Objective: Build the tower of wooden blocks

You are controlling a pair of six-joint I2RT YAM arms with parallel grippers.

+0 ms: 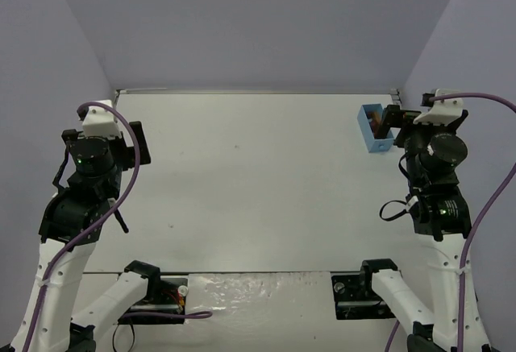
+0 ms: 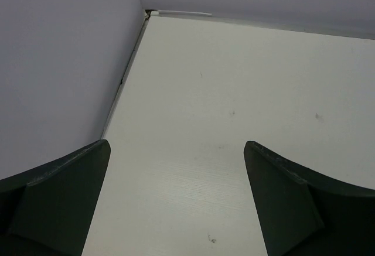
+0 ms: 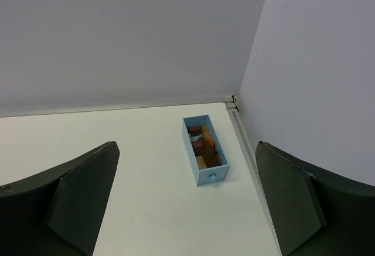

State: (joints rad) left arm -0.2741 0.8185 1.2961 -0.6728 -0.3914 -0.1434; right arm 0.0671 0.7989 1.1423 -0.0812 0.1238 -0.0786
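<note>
Spread wide, holding nothing: right gripper (image 3: 186, 146) and left gripper (image 2: 177, 144), dark matte wedge-shaped fingers (image 3: 82, 203). Below, smooth white table (image 2: 234, 80), faintly speckled. Beyond the right gripper, by the far right corner: narrow light blue box (image 3: 212, 176), wood blocks (image 3: 202, 144) jumbled inside, tan and reddish-brown, unstacked.

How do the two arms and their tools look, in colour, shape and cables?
The left arm and right arm have white lower links and black upper joints, each with a small green light. A purple cable loops along each. The left tool and right tool each have two dark, wedge-shaped fingers.
</note>
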